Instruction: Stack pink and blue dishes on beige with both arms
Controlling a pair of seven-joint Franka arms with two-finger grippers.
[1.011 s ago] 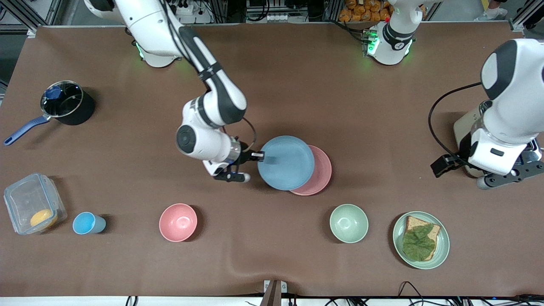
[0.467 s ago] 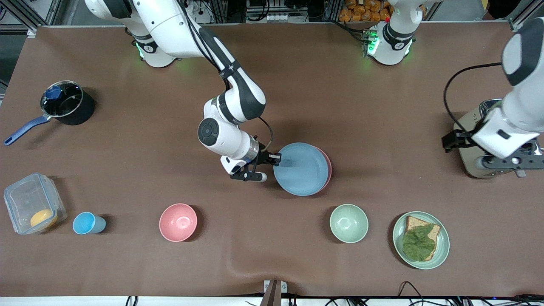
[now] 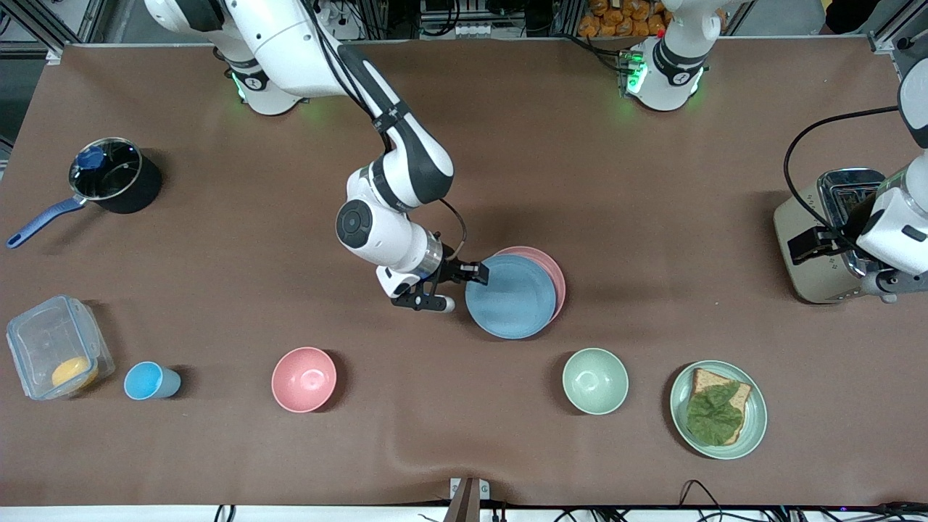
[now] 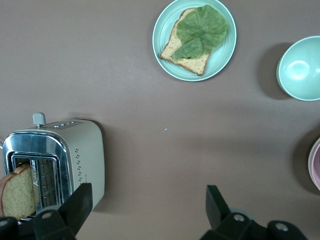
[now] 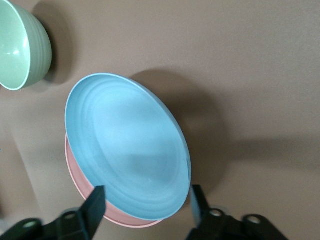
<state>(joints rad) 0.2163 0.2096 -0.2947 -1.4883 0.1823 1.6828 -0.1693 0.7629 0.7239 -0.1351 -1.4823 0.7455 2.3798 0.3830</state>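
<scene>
The light blue plate [image 3: 510, 297] lies on the pink plate [image 3: 557, 279], shifted a little toward the front camera, so a pink crescent shows [image 5: 85, 190]. No beige plate shows in any view. My right gripper [image 3: 461, 288] is open at the blue plate's [image 5: 127, 150] rim on the side toward the right arm's end. Its jaws [image 5: 146, 202] stand wide on either side of the rim without pressing it. My left gripper [image 4: 147, 202] is open and holds nothing, up in the air beside the toaster [image 4: 55, 165].
A green bowl [image 3: 595, 380] and a green plate with bread and lettuce [image 3: 754, 406] sit nearer the front camera. A pink bowl [image 3: 304, 379], blue cup [image 3: 148, 380], clear container [image 3: 58, 346] and pot [image 3: 112, 174] lie toward the right arm's end. The toaster [image 3: 826, 246] stands at the left arm's end.
The right gripper carried the blue plate over the pink one, then opened; the blue plate now rests on the pink. The left arm drew back toward its end, over the toaster.
</scene>
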